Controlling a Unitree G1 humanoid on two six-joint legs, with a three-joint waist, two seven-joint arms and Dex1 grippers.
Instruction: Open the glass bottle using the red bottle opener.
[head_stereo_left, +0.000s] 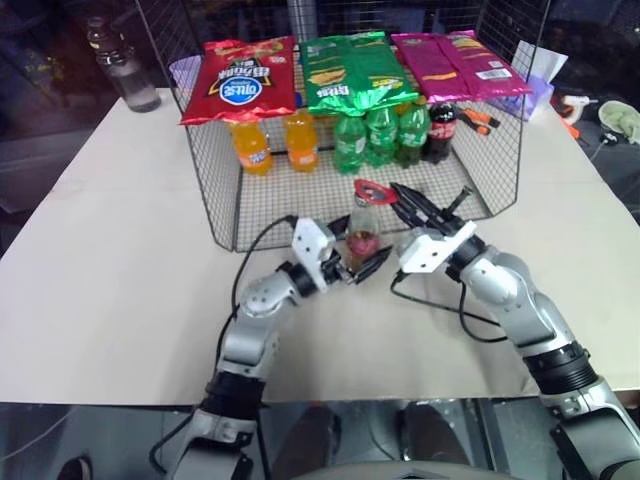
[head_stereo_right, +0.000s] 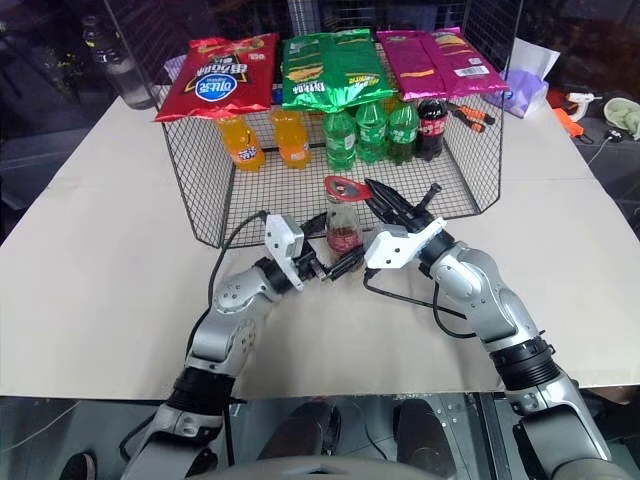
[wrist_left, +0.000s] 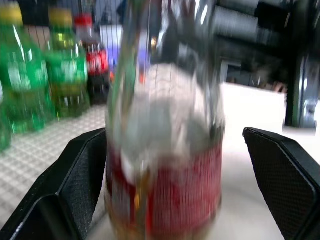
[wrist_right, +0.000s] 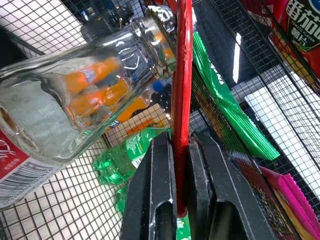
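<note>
glass bottle (head_stereo_left: 363, 232) at frame centre, between the wide-spread fingers of the left gripper (head_stereo_left: 358, 268); right gripper (head_stereo_left: 415, 207) clamps the red bottle opener (head_stereo_left: 373, 191) over its mouth; re-grip the bottle firmly before levering.

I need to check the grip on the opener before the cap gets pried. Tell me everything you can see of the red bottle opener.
The red bottle opener is a small, flat, bright-red piece with a rounded loop head and a short handle. The right tool is shut on the handle, its two black fingers pinching the flat sides so the opener shows edge-on in the right wrist view. The loop head rests at the top of the glass bottle, against its mouth. The material cannot be told.
</note>
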